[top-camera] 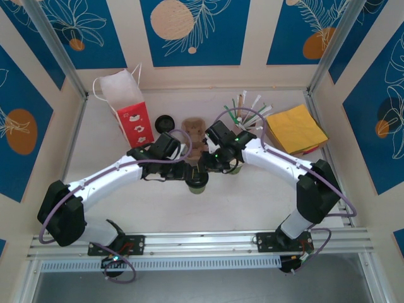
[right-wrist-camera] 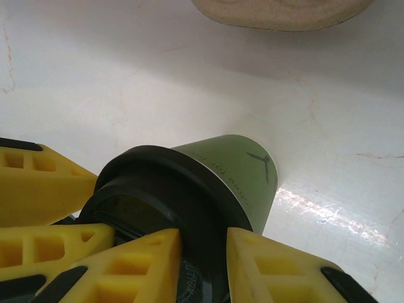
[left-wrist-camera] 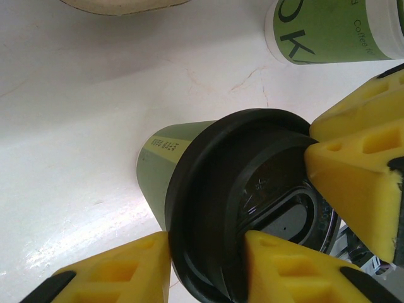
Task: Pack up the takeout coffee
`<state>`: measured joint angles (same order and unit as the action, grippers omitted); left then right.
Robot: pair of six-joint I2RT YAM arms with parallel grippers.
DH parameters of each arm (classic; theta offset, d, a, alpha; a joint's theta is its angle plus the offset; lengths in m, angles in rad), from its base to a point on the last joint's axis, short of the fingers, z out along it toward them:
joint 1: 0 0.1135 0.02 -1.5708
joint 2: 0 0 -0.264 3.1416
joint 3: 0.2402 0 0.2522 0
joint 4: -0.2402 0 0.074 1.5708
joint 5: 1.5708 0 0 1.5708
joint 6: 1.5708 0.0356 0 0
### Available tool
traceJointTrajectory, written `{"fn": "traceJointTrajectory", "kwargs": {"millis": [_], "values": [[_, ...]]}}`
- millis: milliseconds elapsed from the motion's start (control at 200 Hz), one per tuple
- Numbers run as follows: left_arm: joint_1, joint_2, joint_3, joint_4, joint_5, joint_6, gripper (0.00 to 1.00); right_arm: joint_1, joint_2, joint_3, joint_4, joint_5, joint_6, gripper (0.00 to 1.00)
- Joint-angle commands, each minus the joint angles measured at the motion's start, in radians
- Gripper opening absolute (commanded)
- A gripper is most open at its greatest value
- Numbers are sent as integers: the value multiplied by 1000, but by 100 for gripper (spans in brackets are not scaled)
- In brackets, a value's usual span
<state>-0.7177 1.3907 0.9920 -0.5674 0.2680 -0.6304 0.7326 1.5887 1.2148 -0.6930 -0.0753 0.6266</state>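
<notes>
Because 2 pairs of jaws are clamped on 1 lid, the main hazard is a tug-of-war. In the top external view, the small green paper cup [top-camera: 197,183] stands upright on the white desk [top-camera: 252,202] near its middle, where the 2 arms meet. A red-and-white paper bag [top-camera: 129,110] waits well apart at the far left. If either arm lifts or pulls out of step, I judge the cup could tip or be dragged.

In the left wrist view, the left jaws are narrow. Their yellow fingers [left-wrist-camera: 120,274] pinch the rim of the round black plastic lid [left-wrist-camera: 252,183], 1 outside the skirt and 1 over the top. The right jaws nip the same rim from the right. Carrying by the lid alone risks popping it off, leaving the cup behind and spilling whatever is inside. A second green paper cup [left-wrist-camera: 328,31] sits near and could be knocked by a careless swing.

In the right wrist view, the right jaws are also narrow on the lid's rim. The cup's wall below is ungripped, so a harder squeeze could buckle the lid.
</notes>
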Motion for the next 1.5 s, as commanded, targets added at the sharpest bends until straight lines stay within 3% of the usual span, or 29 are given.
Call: {"fn": "traceJointTrajectory", "kwargs": {"millis": [0,315,690,920,1170,1345,1495], "values": [[-21,41,-46,-85,-33,10,32,11,45,-67,-80,22,15,26],[-20,33,-34,-91,-36,11,32,12,46,43,-114,24,-10,26],[-23,34,-43,-88,-35,4,32,19,95,-85,-79,8,20,24],[-22,34,-26,-99,-44,7,32,19,51,8,-122,26,-1,25],[-20,29,-9,-102,-47,-2,32,24,17,129,-172,25,-12,29],[-21,34,-5,-106,-49,-2,32,40,-5,118,-183,20,5,40],[-22,37,-4,-104,-49,0,32,50,-13,83,-190,20,18,40]]}}
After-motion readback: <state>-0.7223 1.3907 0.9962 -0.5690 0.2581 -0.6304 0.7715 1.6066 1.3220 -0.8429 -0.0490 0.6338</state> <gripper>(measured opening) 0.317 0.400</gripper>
